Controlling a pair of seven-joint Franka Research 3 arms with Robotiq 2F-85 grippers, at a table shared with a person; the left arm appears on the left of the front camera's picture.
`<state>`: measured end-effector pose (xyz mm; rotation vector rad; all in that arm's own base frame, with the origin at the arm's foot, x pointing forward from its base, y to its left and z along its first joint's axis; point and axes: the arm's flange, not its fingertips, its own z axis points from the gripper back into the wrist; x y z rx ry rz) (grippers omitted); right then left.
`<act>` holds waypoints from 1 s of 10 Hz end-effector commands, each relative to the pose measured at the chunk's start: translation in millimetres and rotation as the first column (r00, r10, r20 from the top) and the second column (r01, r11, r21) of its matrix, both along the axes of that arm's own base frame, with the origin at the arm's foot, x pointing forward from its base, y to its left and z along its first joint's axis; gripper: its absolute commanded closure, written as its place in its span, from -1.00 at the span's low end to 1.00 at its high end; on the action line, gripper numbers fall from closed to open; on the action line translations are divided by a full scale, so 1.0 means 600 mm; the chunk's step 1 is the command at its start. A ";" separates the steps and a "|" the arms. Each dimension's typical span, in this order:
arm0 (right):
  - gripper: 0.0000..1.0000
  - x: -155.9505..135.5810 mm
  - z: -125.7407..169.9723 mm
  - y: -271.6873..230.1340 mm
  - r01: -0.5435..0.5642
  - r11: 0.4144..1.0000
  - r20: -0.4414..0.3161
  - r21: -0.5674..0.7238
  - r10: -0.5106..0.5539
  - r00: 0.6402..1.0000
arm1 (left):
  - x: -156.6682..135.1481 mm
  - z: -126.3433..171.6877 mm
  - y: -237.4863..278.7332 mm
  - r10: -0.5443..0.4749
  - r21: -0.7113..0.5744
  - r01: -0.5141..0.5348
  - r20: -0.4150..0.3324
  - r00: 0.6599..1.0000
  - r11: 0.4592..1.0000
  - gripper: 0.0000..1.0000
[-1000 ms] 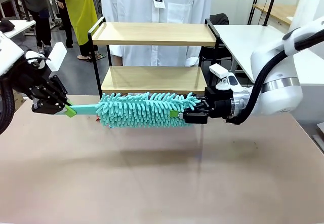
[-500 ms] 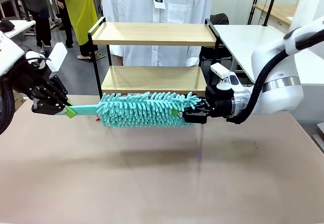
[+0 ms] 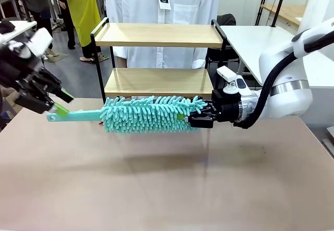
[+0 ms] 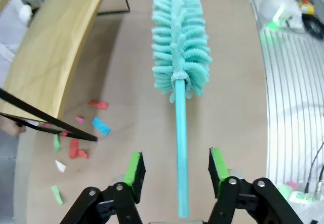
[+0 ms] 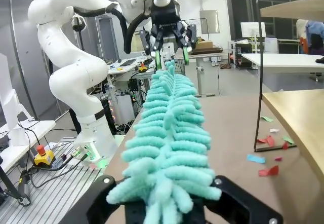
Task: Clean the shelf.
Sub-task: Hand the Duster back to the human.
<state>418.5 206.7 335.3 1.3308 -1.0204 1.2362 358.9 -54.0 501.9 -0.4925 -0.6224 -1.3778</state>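
Front view: right gripper (image 3: 194, 119) clamped on the fluffy end of the teal duster (image 3: 148, 114), held level just in front of the shelf (image 3: 159, 81) at the table's far edge; left gripper (image 3: 58, 101) spread wide, holding nothing, off the handle tip it pinched half a second ago and drawn back up-left. Looks like the handover step, cleaning itself not yet begun. Next calls for raising the duster to a board and sweeping along it; coloured paper scraps (image 4: 76, 133) lying on the table beside the rack.
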 end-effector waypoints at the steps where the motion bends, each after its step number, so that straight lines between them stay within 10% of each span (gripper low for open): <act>1: 1.00 0.001 0.004 0.001 0.001 1.000 -0.002 -0.004 -0.001 1.000 | 0.002 0.022 0.050 0.042 -0.161 -0.045 -0.023 0.999 0.986 -1.00; 8: 1.00 0.001 0.004 0.001 0.001 1.000 -0.002 -0.004 -0.001 1.000 | -0.014 0.045 0.200 0.190 -0.421 -0.161 0.026 0.981 0.892 -1.00; 10: 0.67 0.003 0.040 -0.016 0.046 0.999 0.046 0.028 -0.047 0.998 | -0.019 0.049 0.214 0.207 -0.391 -0.195 -0.010 0.978 0.900 -1.00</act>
